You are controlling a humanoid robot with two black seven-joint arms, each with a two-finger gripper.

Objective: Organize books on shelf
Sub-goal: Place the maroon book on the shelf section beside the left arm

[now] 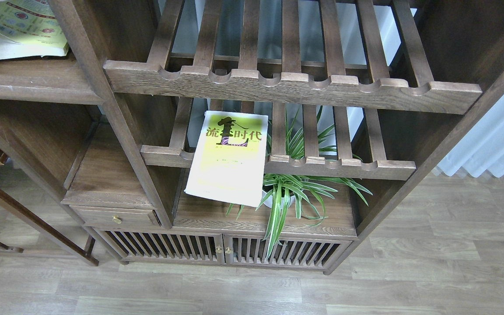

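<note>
yellow-green-and-white paperback [230, 159] lies tilted across the scalloped front rail of the lower slatted rack [339, 168], its bottom corner jutting over the spider plant [293, 192], while a smaller illustrated book [22, 28] rests flat on the solid shelf [33, 81] at upper left. neither hand is in view, so whether they are spread or pinched cannot be told. the paperback looks light and thin, with a glossy cover likely to bend and slip, so a pinch on the free overhanging lower edge, kept off the leaves, seems the safest hold
</note>
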